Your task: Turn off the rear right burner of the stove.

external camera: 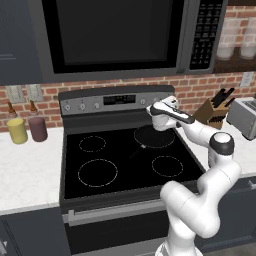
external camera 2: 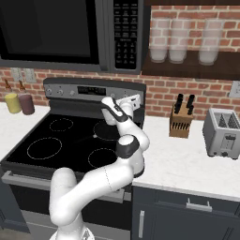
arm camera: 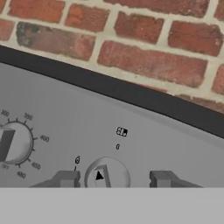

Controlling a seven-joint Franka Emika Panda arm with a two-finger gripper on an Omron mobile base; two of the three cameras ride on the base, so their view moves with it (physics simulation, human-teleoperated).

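Microwave (external camera: 112, 35) hangs above the stove (external camera: 125, 165), which sits between two runs of white tabletop (external camera: 25, 172). Black glass top carries four zones; the rear right burner (external camera: 154, 136) is under the dark frying pan at the back right corner of the glass, just in front of the grey back panel (external camera: 95, 104).

Arm reaches over the right side of the stove, wrist above the rear right burner, tool (arm camera: 113, 180) up at the right end of the back panel (hand view is rolled, so the panel runs diagonally).

Tool is apart: fingertips (arm camera: 66, 178) sit one on each side of a small knob (arm camera: 106, 175), with gaps visible both sides, no contact. Knob pointer is roughly upright in that view, burner-position icon (arm camera: 122, 131) above it. Bigger temperature dial (arm camera: 15, 143) with number markings further left along the panel.

Right tabletop: toaster (external camera 2: 223, 132) at the far right, knife block (external camera 2: 181, 121) near the brick wall. Left tabletop: yellow jar (external camera: 17, 130) and maroon jar (external camera: 37, 128) side by side at the back.
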